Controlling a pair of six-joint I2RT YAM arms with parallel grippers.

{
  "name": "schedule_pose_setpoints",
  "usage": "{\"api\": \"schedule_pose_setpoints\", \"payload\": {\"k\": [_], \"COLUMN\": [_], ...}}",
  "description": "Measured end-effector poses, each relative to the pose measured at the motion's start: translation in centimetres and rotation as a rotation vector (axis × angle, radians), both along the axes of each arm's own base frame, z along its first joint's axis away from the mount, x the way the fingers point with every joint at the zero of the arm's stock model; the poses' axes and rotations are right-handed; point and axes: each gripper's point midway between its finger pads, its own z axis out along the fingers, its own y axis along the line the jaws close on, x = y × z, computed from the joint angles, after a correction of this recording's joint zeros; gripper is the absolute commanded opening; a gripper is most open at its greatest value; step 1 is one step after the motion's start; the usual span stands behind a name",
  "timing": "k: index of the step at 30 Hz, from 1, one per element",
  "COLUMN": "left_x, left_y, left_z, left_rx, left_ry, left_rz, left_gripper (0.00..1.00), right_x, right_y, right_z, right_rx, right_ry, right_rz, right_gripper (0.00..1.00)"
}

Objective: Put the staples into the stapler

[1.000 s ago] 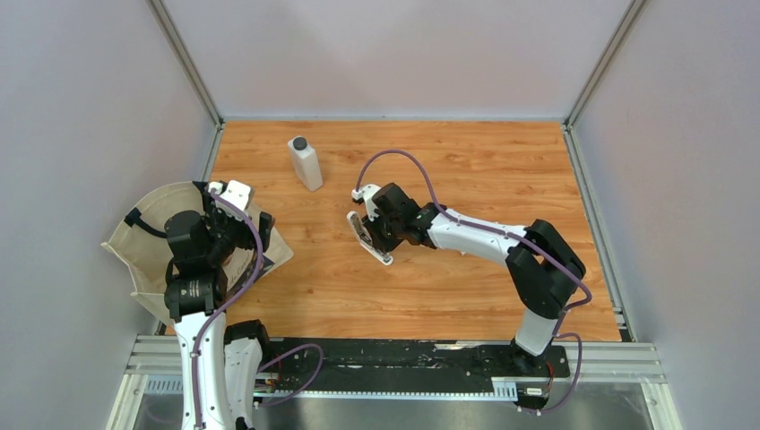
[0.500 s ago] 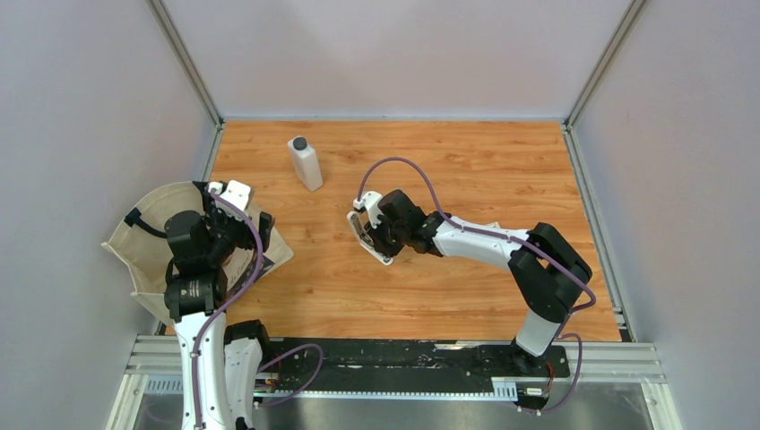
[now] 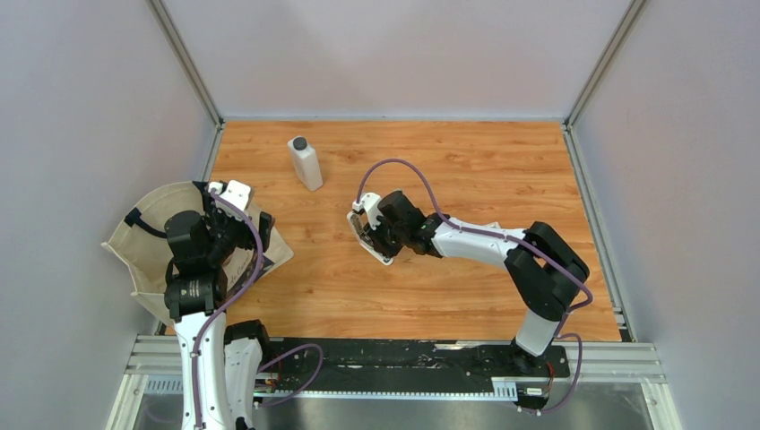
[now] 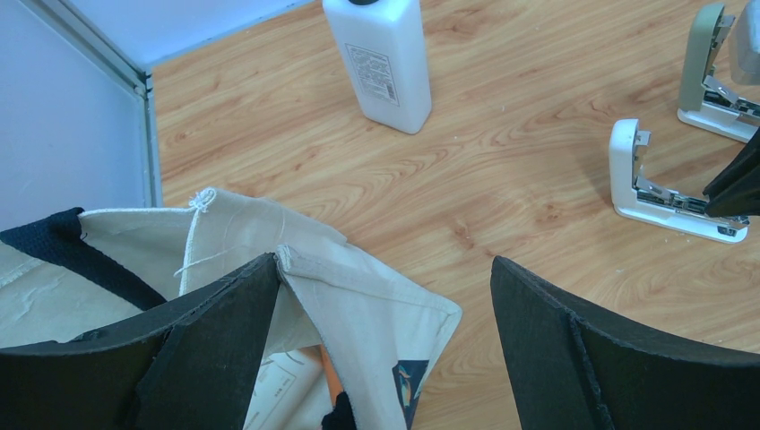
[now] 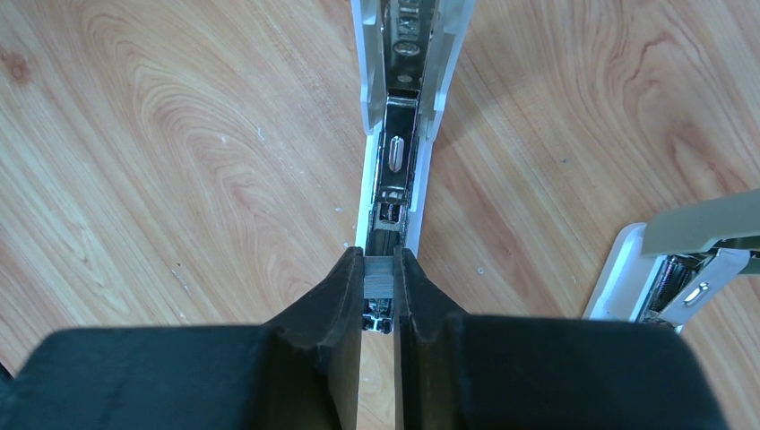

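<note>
My right gripper (image 5: 379,260) is shut on the staples (image 5: 379,274), a small pale grey strip. It holds them just above the metal channel of the open white stapler (image 5: 399,134), in line with it. In the top view the right gripper (image 3: 372,235) sits over the stapler (image 3: 384,257) at mid table. The stapler also shows in the left wrist view (image 4: 668,193). No small white staple box is in view. My left gripper (image 4: 385,269) is open and empty above a corner of the cloth bag (image 4: 358,296).
A second stapler with a grey top (image 5: 681,269) lies just right of the white one and also shows in the left wrist view (image 4: 717,81). A white bottle (image 3: 306,163) stands at the back left. The cloth bag (image 3: 148,242) lies at the left edge.
My right gripper has shifted slightly and settled closer over the stapler, still holding the staples. The left arm has not moved.
</note>
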Motion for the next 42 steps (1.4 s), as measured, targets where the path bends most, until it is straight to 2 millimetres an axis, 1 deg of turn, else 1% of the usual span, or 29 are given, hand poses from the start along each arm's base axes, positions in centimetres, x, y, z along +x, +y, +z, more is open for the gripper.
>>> {"api": "schedule_pose_setpoints", "payload": {"k": [5, 26, 36, 42], "left_x": [0.00, 0.00, 0.00, 0.00], "left_y": [0.00, 0.00, 0.01, 0.00], "left_z": [0.00, 0.01, -0.01, -0.01], "left_rx": [0.000, 0.000, 0.000, 0.000], "left_ry": [0.000, 0.000, 0.000, 0.000], "left_rz": [0.000, 0.000, 0.000, 0.000], "left_gripper": [0.96, 0.96, 0.96, 0.96], "right_x": [-0.04, 0.14, 0.38, 0.42], "right_y": [-0.05, -0.18, -0.31, -0.33], "right_z": [-0.47, -0.48, -1.04, -1.05], "right_rx": [-0.008, -0.011, -0.024, -0.025], "right_ry": [0.007, 0.003, 0.001, 0.001], "right_rz": [0.000, 0.001, -0.010, -0.011], "right_gripper": [0.15, 0.15, 0.15, 0.15]}}
